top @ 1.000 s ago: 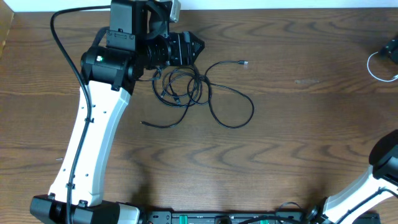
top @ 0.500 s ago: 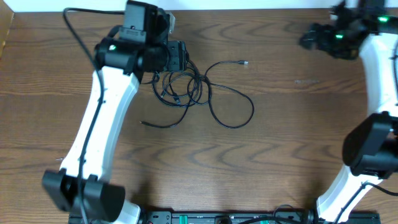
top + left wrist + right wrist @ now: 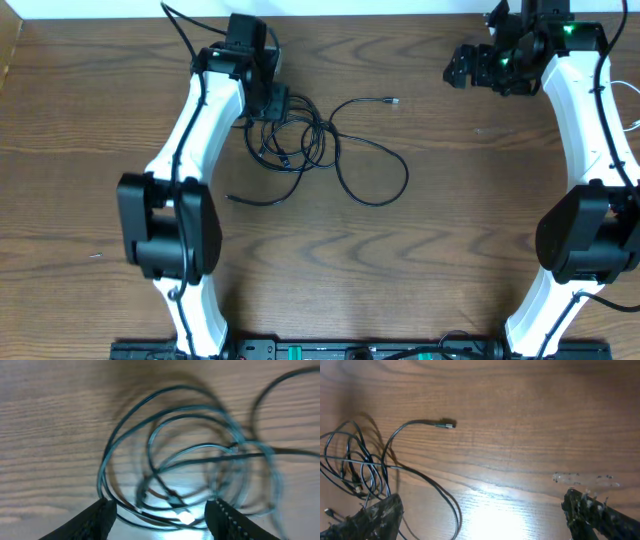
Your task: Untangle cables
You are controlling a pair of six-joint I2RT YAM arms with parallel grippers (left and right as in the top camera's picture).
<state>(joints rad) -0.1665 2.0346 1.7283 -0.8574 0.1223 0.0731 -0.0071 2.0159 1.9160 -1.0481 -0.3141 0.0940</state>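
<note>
Nearest the bases, the free tail of the black cable lies loose on the table, and a wide loop bellies out to the right of it. Neither is pinned, so we judge both would drag along if the knot were lifted. Further back sits the knot itself, several turns stacked on one another, flat on the wood. The left gripper hangs directly above its far-left edge, fingers spread wide with nothing between them and the strands just beyond the tips. We read this as lining up for a pinch on the bundle, though the wrist view is blurred and we cannot tell which strand. The plug end trails clear to the right of the knot. Farthest back, the right gripper is over bare wood, well apart from the cable, jaws wide and empty, presumably positioned to go for that plug.
</note>
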